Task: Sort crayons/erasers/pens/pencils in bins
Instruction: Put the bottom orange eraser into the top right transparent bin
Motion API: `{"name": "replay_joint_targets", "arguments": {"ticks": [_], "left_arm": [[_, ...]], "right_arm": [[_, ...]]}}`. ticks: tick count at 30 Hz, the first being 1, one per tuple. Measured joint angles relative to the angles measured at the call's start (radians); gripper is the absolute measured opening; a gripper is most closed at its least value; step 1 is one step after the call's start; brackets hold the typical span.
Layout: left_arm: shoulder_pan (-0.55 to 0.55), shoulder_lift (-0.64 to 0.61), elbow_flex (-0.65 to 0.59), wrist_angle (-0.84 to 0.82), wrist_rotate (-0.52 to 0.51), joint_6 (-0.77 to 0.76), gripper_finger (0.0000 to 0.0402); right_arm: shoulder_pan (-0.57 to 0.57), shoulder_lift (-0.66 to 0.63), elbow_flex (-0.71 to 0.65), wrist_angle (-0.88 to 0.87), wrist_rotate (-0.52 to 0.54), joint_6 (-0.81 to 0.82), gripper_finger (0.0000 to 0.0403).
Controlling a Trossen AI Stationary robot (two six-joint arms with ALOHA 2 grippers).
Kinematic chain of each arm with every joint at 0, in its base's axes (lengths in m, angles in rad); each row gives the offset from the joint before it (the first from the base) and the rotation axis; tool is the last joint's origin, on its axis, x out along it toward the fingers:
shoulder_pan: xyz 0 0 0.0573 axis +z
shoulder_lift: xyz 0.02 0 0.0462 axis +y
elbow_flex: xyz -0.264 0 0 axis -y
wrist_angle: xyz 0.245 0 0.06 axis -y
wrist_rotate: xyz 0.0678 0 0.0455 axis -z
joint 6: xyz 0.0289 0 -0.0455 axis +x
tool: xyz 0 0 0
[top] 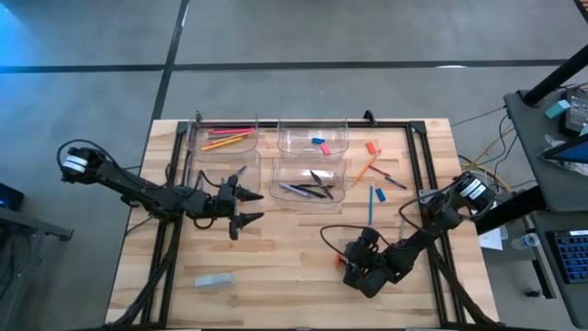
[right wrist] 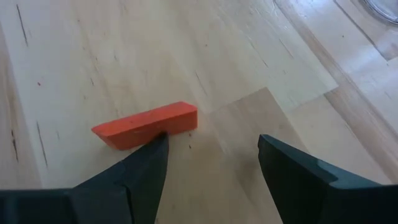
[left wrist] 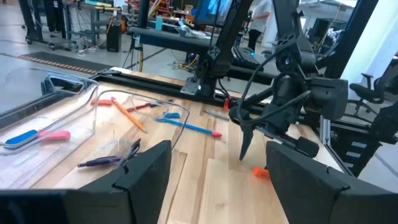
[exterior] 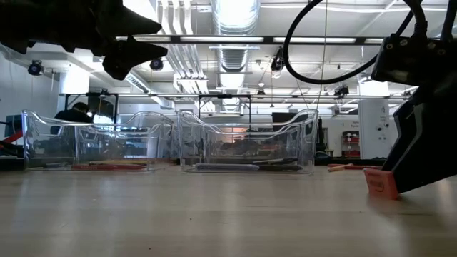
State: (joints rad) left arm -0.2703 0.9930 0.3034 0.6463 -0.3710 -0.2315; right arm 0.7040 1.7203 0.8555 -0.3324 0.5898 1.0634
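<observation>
My right gripper [top: 347,265] is open and low over the table's near right part, right by an orange-red eraser [right wrist: 146,126] that stands on its narrow edge on the wood. The eraser also shows in the low view [exterior: 380,182]. My left gripper [top: 253,207] is open and empty, above the table just near of the bins. Four clear bins stand at the far middle. One [top: 223,138] holds pencils, one [top: 312,140] holds a blue and a pink eraser, one [top: 310,184] holds dark pens, and one [top: 223,170] holds a pen. My right gripper has one fingertip [right wrist: 158,144] at the long side [right wrist: 163,129] of the orange-red eraser, coming from above at a slant. I cannot tell whether it touches. The other finger stands clear, and the eraser stands on its narrow edge on the table outside the gap.
Loose on the wood right of the bins are an orange pencil [top: 365,170], a blue pencil [top: 371,204], a dark pen [top: 392,180] and a short red piece [top: 372,147]. A grey block [top: 214,280] lies near the front left. Black frame rails run along both table sides.
</observation>
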Motion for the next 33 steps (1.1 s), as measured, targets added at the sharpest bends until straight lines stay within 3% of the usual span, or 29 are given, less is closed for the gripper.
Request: {"name": "replay_joint_targets", "arguments": {"ticks": [12,20,23,33], "left_arm": [[0.000,0.008,0.007,0.001,0.000,0.000,0.0246],[0.000,0.008,0.007,0.001,0.000,0.000,0.0246],[0.000,0.007,0.007,0.001,0.000,0.000,0.0246],[0.000,0.007,0.007,0.001,0.000,0.000,0.0246]], "right_arm": [[0.006,-0.091,-0.006,-0.104,-0.063,0.018,0.0240],[0.017,-0.147,-0.004,0.062,0.076,0.098,0.0240],[0.017,-0.133,-0.002,0.156,0.083,0.095,0.0240],[0.009,-0.091,0.000,0.145,0.060,0.259,0.0240]]}}
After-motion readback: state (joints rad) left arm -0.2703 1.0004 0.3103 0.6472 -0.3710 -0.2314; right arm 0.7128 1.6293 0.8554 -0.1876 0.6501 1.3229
